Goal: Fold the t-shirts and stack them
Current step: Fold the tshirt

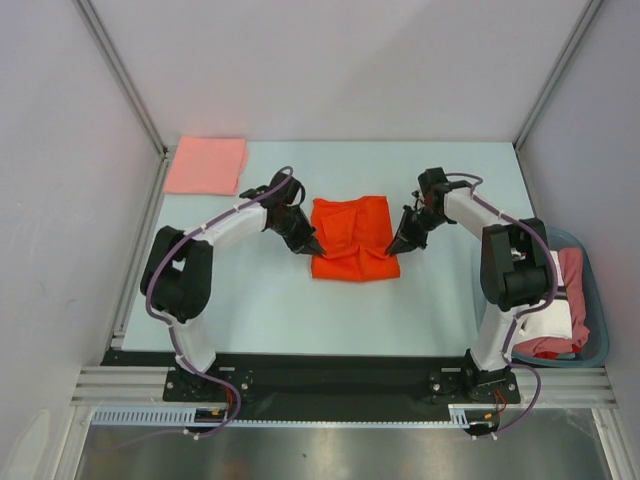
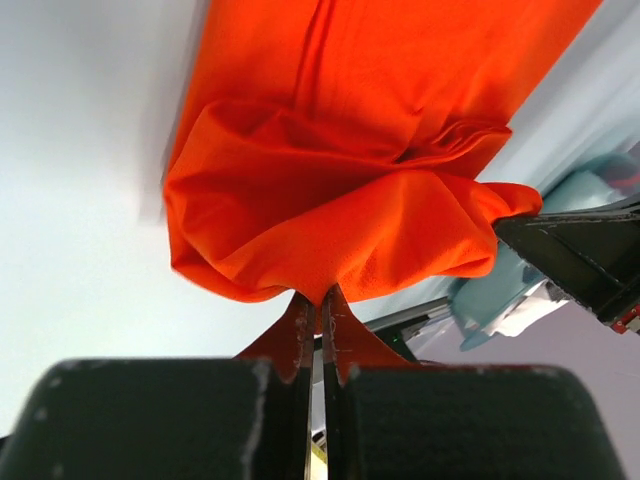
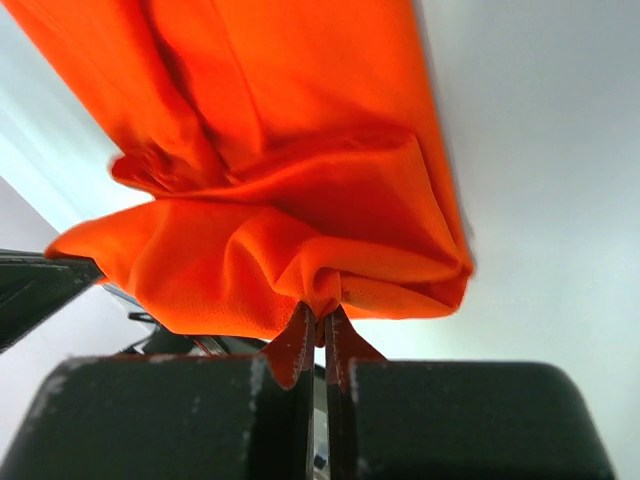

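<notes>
Pale bench [image 1: 250, 300] holds the orange shirt [image 1: 350, 225]; left tool [image 1: 314, 248] and right tool [image 1: 392, 250] clamp its near corners (cloth stretches toward the far edge).

Built alike, left arm [image 1: 215, 232] and right arm [image 1: 478, 215]: white shells along the long links, smooth and rounded, with bulky black housings at the joints. Fixed on flat black bases [image 1: 205, 382]. Along each arm a thin mauve cable [image 1: 150, 292], loose in loops, down to the base, with small reddish wires there. Black also at the left gripper [image 1: 316, 249] and right gripper [image 1: 390, 250], narrowing toward the tips. From the wrist cameras: two blocky black finger mounts [image 2: 150, 420] with pale scuffed edges, and slim rust-orange fingertips [image 2: 298, 335].
</notes>
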Available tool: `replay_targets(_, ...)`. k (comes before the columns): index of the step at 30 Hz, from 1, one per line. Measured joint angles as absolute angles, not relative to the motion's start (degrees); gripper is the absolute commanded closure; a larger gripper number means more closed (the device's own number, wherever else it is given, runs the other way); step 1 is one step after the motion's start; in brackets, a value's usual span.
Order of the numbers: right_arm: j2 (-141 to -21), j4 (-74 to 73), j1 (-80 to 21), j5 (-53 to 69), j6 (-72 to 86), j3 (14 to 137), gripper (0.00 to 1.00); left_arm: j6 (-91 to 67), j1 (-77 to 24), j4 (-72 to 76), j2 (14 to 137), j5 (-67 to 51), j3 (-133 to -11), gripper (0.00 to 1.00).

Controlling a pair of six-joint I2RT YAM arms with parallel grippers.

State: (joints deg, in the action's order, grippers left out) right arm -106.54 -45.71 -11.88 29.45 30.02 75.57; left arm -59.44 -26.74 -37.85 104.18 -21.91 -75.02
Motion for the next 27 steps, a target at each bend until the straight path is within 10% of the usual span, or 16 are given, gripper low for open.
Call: replay_targets(27, -131.68, -47.9, -8.4, 33.56, 33.15, 112.79, 1.0, -59.99, -16.45, -30.59, 120.92, -27.29, -94.52, 0.94)
